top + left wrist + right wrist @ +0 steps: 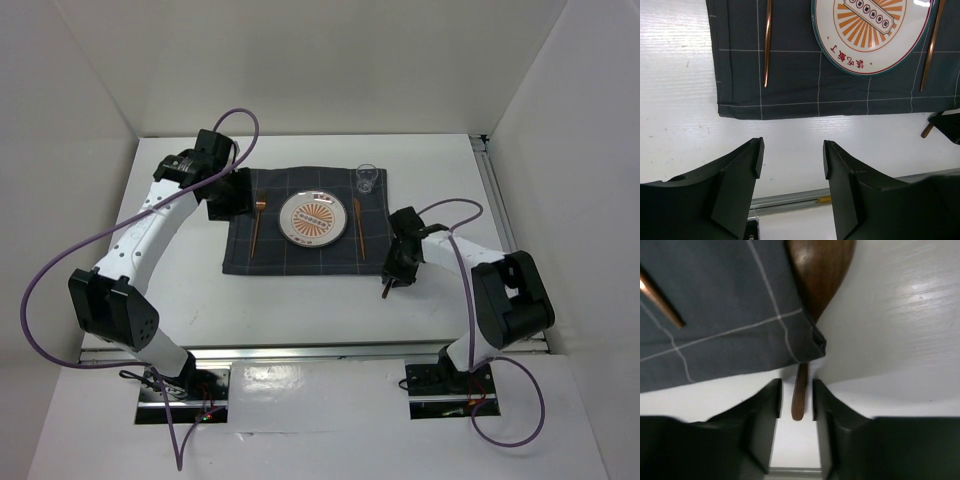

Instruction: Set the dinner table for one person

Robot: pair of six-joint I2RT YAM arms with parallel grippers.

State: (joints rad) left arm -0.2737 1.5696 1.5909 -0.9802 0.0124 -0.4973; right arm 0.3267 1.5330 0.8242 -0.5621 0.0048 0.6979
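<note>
Dinner table (300, 310): large flat rectangular top, plain white, faintly glossy, level, fills middle of view.

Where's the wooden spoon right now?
In the right wrist view, the wooden spoon lies at the cloth's near right corner, its handle between the right hand's fingers.

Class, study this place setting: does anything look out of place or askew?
The wooden spoon at the near right corner of the cloth looks odd: it lies on the table, partly under the cloth, and the corner seems rucked over its neck. The right gripper straddles its handle.
</note>
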